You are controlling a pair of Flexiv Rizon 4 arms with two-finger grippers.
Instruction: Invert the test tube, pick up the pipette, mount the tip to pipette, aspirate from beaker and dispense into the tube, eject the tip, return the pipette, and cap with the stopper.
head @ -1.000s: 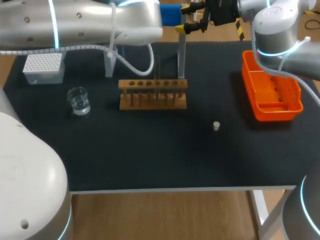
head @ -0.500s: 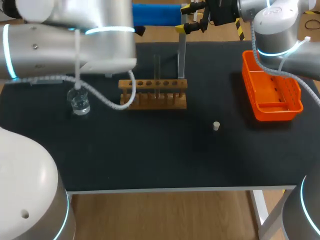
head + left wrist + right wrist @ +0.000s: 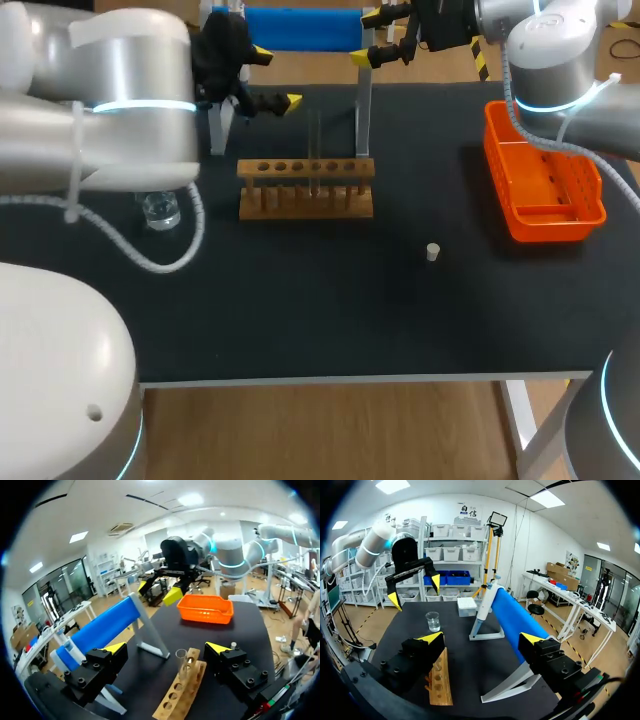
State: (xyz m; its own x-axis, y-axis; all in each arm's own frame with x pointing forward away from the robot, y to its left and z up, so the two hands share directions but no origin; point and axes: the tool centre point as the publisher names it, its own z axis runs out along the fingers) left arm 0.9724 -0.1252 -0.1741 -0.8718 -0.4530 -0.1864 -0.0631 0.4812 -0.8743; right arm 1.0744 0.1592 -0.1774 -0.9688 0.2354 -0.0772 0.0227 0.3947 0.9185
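Note:
A clear test tube (image 3: pixel 316 150) stands upright in the wooden rack (image 3: pixel 305 188). My left gripper (image 3: pixel 277 76) hovers open just behind the rack's left half. In the left wrist view the test tube (image 3: pixel 181 663) lies ahead between the open left gripper (image 3: pixel 165 647) fingers, untouched. My right gripper (image 3: pixel 366 38) hangs open at the table's far edge, above the right end of the blue bar (image 3: pixel 300 28) on white legs. Its own view shows the right gripper (image 3: pixel 482 638) empty. The beaker (image 3: pixel 160 210) peeks out under my left arm. A small stopper (image 3: pixel 432 251) lies on the mat.
An orange basket (image 3: pixel 545 185) sits at the right side of the black mat. A white tip box (image 3: pixel 467 606) stands past the beaker (image 3: pixel 433 621) in the right wrist view; my left arm hides it from above.
My left arm has swung across the back left of the table, bringing its open gripper into view behind the rack and covering the tip box. The right arm has not moved.

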